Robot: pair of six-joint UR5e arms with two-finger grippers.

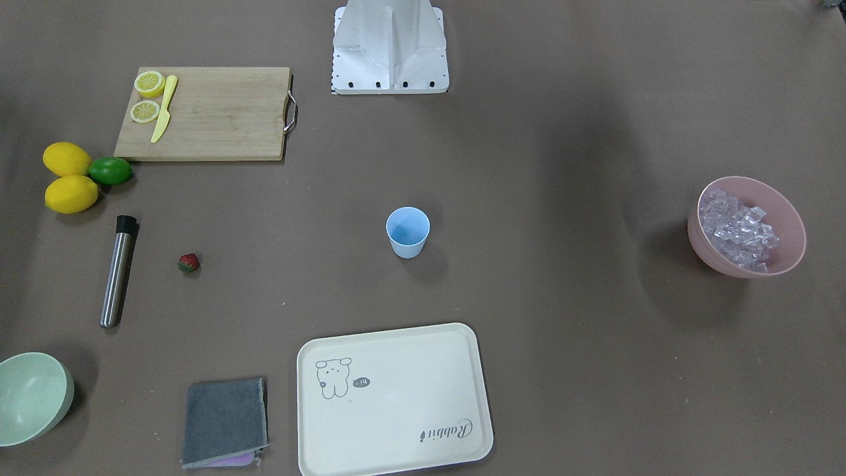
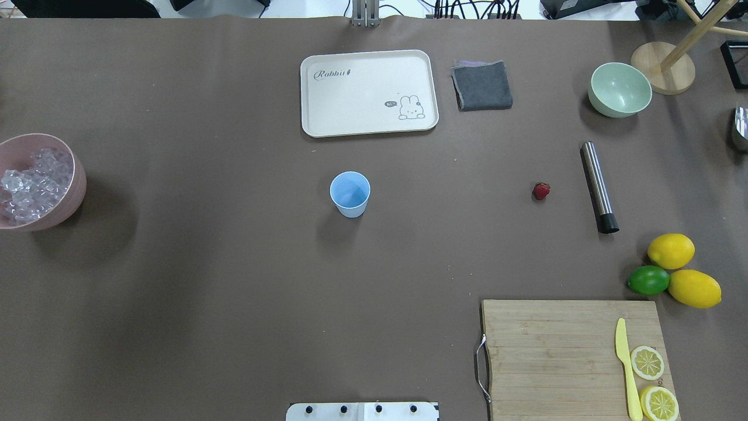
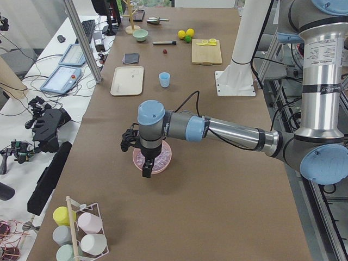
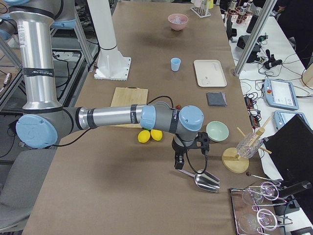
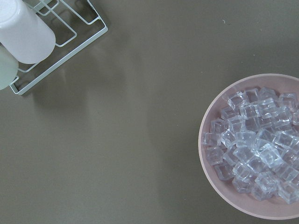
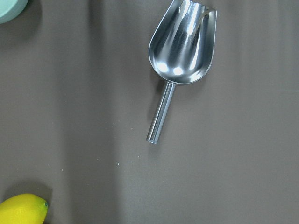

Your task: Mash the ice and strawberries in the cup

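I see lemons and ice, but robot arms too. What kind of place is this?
Probably a robot lab, not a real kitchen: the left arm and right arm reach over the table, and control tablets sit on a side bench.

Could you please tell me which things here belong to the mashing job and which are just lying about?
For the job: cup, ice in the pink bowl, strawberry, probably the steel muddler and scoop.
Lying about: lemons, lime, cutting board with knife and lemon slices, tray, grey cloth, green bowl.
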